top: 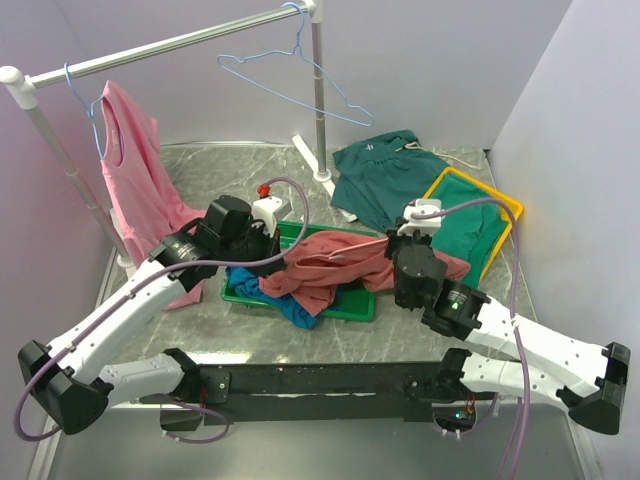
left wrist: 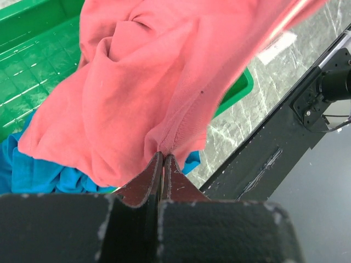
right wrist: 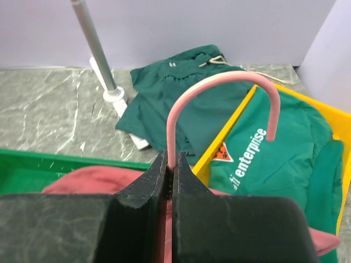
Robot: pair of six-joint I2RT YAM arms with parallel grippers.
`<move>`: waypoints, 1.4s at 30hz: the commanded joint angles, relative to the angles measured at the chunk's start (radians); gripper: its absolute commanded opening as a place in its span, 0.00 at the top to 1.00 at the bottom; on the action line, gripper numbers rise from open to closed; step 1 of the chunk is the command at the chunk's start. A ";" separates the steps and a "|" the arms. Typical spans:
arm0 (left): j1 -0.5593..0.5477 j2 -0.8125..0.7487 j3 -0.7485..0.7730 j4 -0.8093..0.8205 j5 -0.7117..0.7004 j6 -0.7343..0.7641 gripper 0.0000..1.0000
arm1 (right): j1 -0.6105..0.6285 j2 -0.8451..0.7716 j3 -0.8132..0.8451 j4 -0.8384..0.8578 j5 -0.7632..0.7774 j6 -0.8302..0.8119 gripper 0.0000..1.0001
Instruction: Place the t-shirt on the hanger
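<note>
T-shirt (left wrist: 153, 82): plain dusty salmon-red. Hanger (right wrist: 171, 129): paler coral-pink. Tray (left wrist: 33, 55) under the shirt: bright green with a grid-pattern floor. Small garment (left wrist: 38, 172) in it: turquoise blue. Second tray (right wrist: 329, 112): yellow. Top (right wrist: 274, 159) in it: dark green with white "enterprise" lettering and an orange-red logo. Garment (top: 385, 170) beside it: the same dark green. Shirt on the rail (top: 135, 170): bubble-gum pink. Wire hangers (top: 290, 85): light blue. Tabletop (top: 200, 170): grey marble with white veining. Left gripper (left wrist: 162, 159) and right gripper (right wrist: 171, 164): black.
</note>
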 commanded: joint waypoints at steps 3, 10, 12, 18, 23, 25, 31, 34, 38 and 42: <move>0.010 -0.036 0.046 -0.012 0.040 0.031 0.99 | -0.070 0.001 0.081 0.024 -0.031 -0.041 1.00; 0.019 -0.024 0.216 -0.001 0.066 0.029 0.99 | -0.067 0.041 0.107 0.055 -0.011 -0.087 1.00; 0.019 -0.019 0.272 -0.003 0.079 0.029 0.99 | -0.068 0.049 0.126 0.070 -0.010 -0.104 1.00; 0.022 0.021 0.371 0.003 0.102 0.029 0.99 | -0.042 0.062 0.242 0.054 -0.095 -0.101 1.00; 0.020 0.074 0.465 0.009 0.155 0.011 0.99 | 0.015 0.145 0.435 0.084 -0.010 -0.218 1.00; 0.020 0.082 0.491 0.019 0.156 0.000 0.99 | 0.010 0.174 0.484 0.074 -0.035 -0.247 1.00; 0.022 0.082 0.572 0.045 0.130 -0.009 0.98 | 0.074 0.249 0.505 0.056 -0.106 -0.206 1.00; 0.020 0.094 0.588 0.045 0.135 -0.008 0.98 | 0.085 0.297 0.521 0.032 -0.112 -0.189 1.00; 0.020 0.128 0.628 0.046 0.158 -0.014 0.98 | 0.069 0.323 0.668 0.047 -0.129 -0.259 1.00; 0.020 0.140 0.663 0.072 0.165 -0.021 0.97 | 0.055 0.389 0.813 -0.025 -0.171 -0.255 1.00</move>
